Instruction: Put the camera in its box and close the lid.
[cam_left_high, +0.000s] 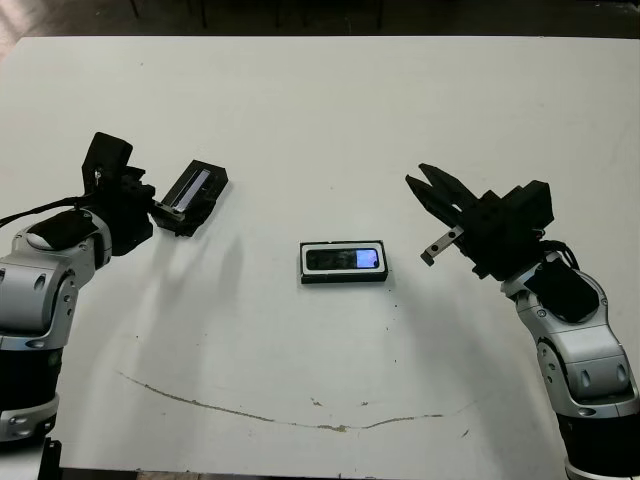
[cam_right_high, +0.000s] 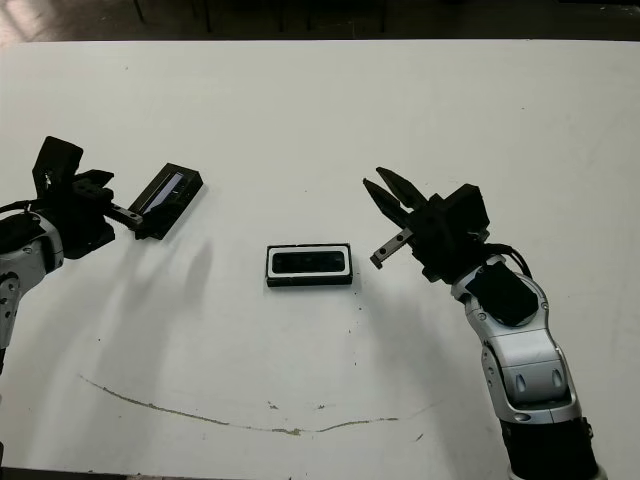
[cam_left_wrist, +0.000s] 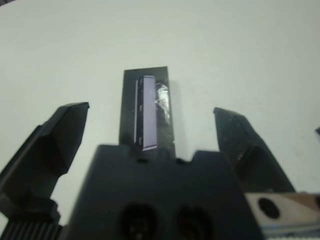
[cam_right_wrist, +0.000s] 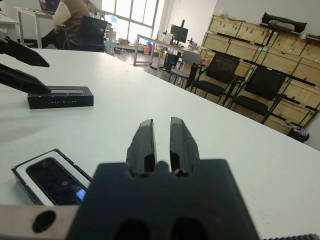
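With the camera (cam_left_high: 343, 260) seated in the box (cam_left_high: 343, 279), the spread-fingered left gripper (cam_left_wrist: 150, 135) should clamp the lid (cam_left_high: 194, 195) squarely at 10 o'clock; right gripper (cam_right_wrist: 161, 141) nearly closed, empty.

black camera (cam_left_high: 343, 259), bluish patch; white-lined black box (cam_left_high: 343, 277); black lid (cam_left_high: 193, 196), pale strip; white table (cam_left_high: 320, 110).

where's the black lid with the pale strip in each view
Left eye view: flat black rectangular lid with the pale greyish strip, left of centre, at the left gripper.
Right eye view: same place.
Left wrist view: centre, between the open jaws.
Right wrist view: far side of the table.
Shared landmark, except in the left wrist view: the white-lined black box holding the glossy black camera.
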